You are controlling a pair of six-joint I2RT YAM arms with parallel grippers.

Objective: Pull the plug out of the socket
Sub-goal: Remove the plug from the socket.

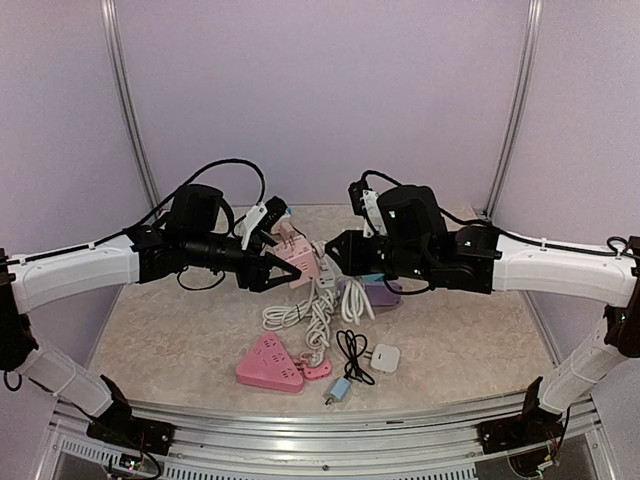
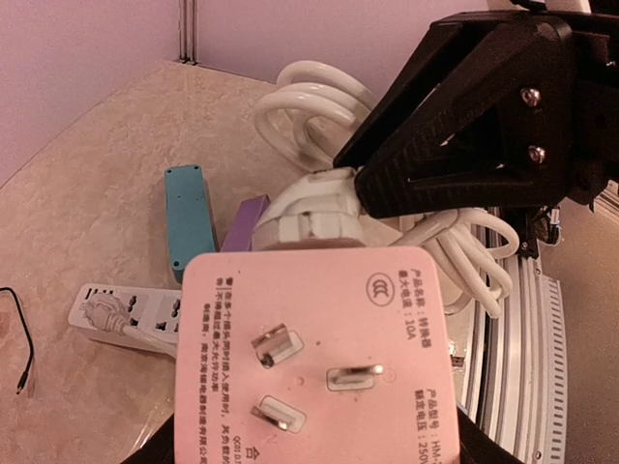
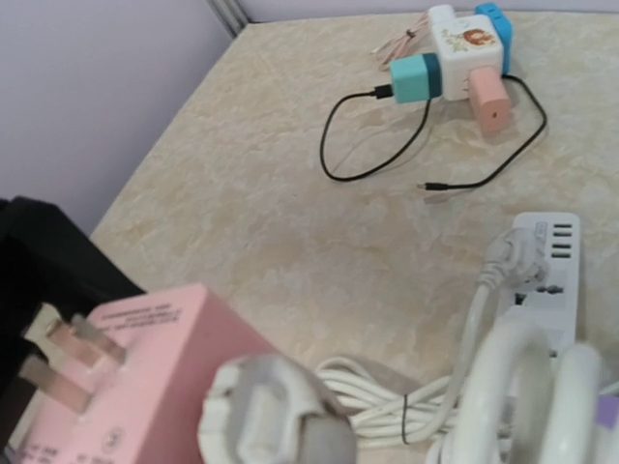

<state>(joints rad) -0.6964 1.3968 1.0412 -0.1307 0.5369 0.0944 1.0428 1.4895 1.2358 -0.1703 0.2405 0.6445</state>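
Observation:
A pink cube socket adapter (image 1: 297, 262) hangs above the table's middle, and my left gripper (image 1: 278, 268) is shut on it. In the left wrist view the adapter (image 2: 319, 338) fills the lower frame with its three metal prongs facing the camera. A white plug (image 2: 314, 217) with a thick white cord sits against the adapter's far face. My right gripper (image 1: 330, 254) is shut on that plug, and its black fingers (image 2: 455, 145) close around it. In the right wrist view the plug (image 3: 271, 416) is blurred at the bottom, beside the pink adapter (image 3: 126, 377).
The coiled white cord (image 1: 310, 315) lies below the grippers. A pink triangular power strip (image 1: 268, 362), a white charger (image 1: 386, 357) with a black cable, a purple strip (image 1: 385, 292), a teal strip (image 2: 189, 217) and a white power strip (image 3: 546, 261) lie on the table. A cluster of adapters (image 3: 455, 48) sits nearby.

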